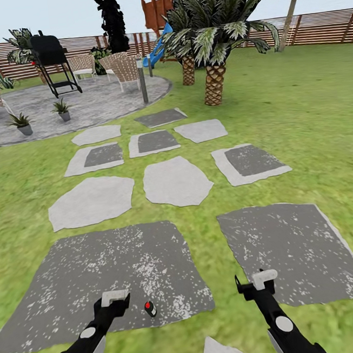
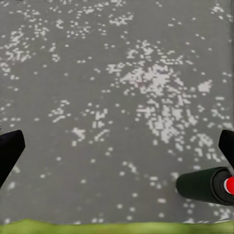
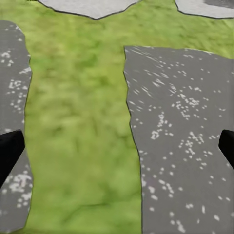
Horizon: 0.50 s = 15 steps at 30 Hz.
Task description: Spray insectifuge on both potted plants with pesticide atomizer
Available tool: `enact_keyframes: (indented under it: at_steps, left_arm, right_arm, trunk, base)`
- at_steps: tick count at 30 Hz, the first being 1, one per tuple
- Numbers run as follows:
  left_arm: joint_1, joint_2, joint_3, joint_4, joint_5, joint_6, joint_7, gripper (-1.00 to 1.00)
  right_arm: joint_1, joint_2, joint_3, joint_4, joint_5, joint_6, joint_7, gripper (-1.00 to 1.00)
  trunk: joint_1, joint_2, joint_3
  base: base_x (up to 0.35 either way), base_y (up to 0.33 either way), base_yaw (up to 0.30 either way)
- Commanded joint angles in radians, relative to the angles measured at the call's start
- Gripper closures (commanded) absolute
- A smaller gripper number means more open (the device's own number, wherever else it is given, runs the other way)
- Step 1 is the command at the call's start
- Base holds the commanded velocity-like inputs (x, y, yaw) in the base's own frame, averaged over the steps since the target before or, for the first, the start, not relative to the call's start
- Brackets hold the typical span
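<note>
The pesticide atomizer [image 1: 150,308] is seen standing on the near-left slab [image 1: 72,274], just right of the left gripper [image 1: 114,298]. Both grippers' fingers are spread wide, nothing held; the right gripper [image 1: 262,279] hangs apart. The bottle should be straddled squarely before closing, lest it be tipped.

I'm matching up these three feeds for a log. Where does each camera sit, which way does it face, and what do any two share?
Head view: on the robot's head, facing forward and down over stepping stones toward the patio; left gripper and right gripper show.
Left wrist view: above a dark speckled slab, looking down; black fingertips at both edges.
Right wrist view: looking down on grass between two slabs; fingertips likewise.
Shared: the spray bottle appears in head and left wrist views.
</note>
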Motion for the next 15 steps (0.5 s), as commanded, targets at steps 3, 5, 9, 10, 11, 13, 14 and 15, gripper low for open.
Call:
enact_keyframes:
  at_steps: [3,5,9,10,11,13,14,15]
  left_arm:
    - [-0.001,0.001,0.010,-0.004,-0.030,-0.006,-0.004,-1.00]
    - [-0.001,0.001,0.011,-0.006,-0.033,-0.007,-0.006,-1.00]
    - [-0.001,0.004,0.011,-0.006,-0.035,-0.007,-0.014,-1.00]
    - [-0.001,0.004,0.011,-0.006,-0.035,-0.007,-0.015,-1.00]
    - [-0.001,0.004,0.011,-0.006,-0.035,-0.007,-0.016,-1.00]
    - [-0.001,0.003,0.011,-0.003,-0.035,-0.008,-0.017,-1.00]
    - [-0.001,0.003,0.011,-0.001,-0.035,-0.009,-0.017,-1.00]
    - [-0.001,0.003,0.011,0.001,-0.036,-0.010,-0.017,-1.00]
  right_arm:
    - [0.000,0.002,0.000,-0.005,0.009,0.003,-0.006,-1.00]
    - [0.000,0.003,0.000,-0.005,0.009,0.004,-0.007,-1.00]
    - [0.000,0.004,0.000,-0.006,0.008,0.001,-0.007,-1.00]
    - [0.000,0.004,0.000,-0.003,0.009,0.000,-0.007,-1.00]
    - [0.000,0.004,0.000,-0.002,0.009,0.000,-0.007,-1.00]
    - [0.000,0.003,0.000,0.002,0.008,0.000,-0.007,-1.00]
    - [0.000,0.003,0.000,0.003,0.008,-0.001,-0.007,-1.00]
    - [0.000,0.004,0.001,0.004,0.008,-0.001,-0.007,-1.00]
  trunk:
    - [0.000,0.000,-0.001]
    - [0.000,0.000,-0.001]
    - [0.000,0.000,-0.001]
    - [0.000,0.000,-0.001]
    - [0.004,-0.007,-0.004]
    - [0.011,-0.021,-0.010]
    - [0.015,-0.028,-0.013]
    - [0.019,-0.035,-0.016]
  base:
    - [0.000,0.000,0.000]
    - [0.000,0.000,0.000]
    - [0.000,0.000,0.000]
    - [0.000,0.000,0.000]
    - [0.000,0.000,0.000]
    - [0.000,0.000,0.000]
    - [0.000,0.000,0.000]
    - [0.000,0.000,0.000]
